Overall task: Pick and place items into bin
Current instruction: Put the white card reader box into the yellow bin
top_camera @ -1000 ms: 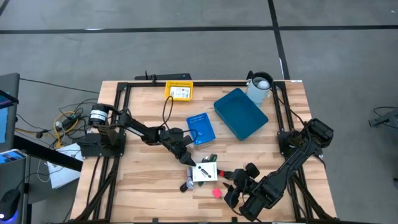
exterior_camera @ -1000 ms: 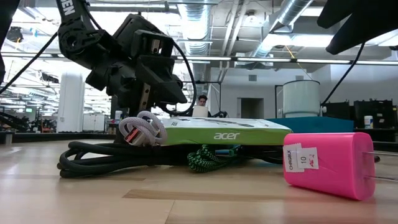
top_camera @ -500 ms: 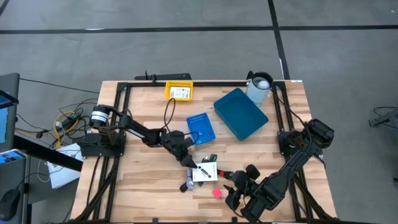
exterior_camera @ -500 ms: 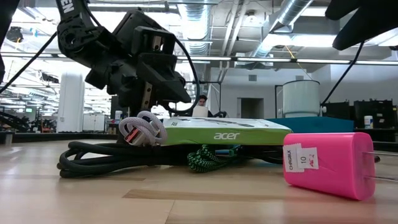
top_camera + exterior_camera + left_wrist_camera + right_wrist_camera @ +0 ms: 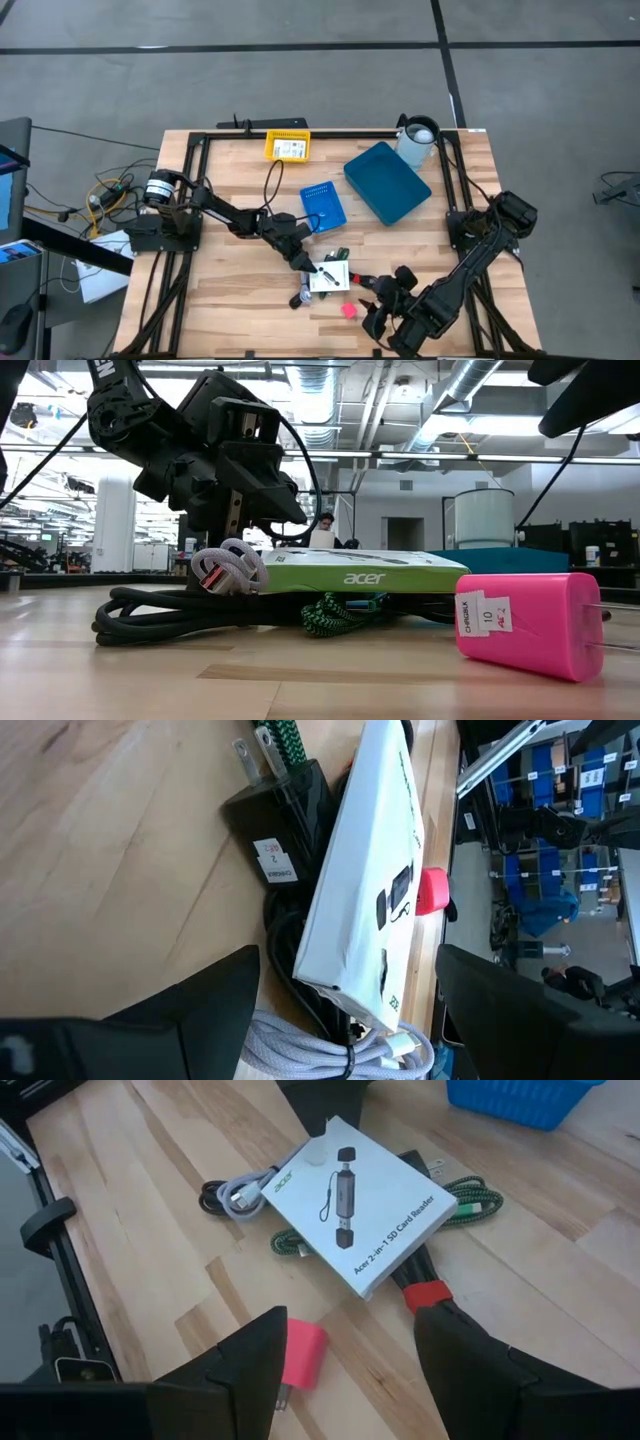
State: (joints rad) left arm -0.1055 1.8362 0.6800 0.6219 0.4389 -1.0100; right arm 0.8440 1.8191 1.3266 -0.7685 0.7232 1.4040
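Currently we judge the pick step under way: left claw (image 5: 303,262), fingers spread and empty, hovers at the white Acer box (image 5: 329,276) in the item pile near the table's (image 5: 230,295) front edge. Right claw (image 5: 372,300) waits open nearby. Next: descend, close, carry to the blue bin (image 5: 322,206).

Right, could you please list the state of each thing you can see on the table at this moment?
Left gripper: open, hovering at the white Acer box.
Right gripper: open, above the pink charger.
White Acer box: closed, lying on the cables.
Pink charger: on its side, apart from the pile.
Black charger: flat beside the box.
White cable: coiled.
Small blue bin: upright.
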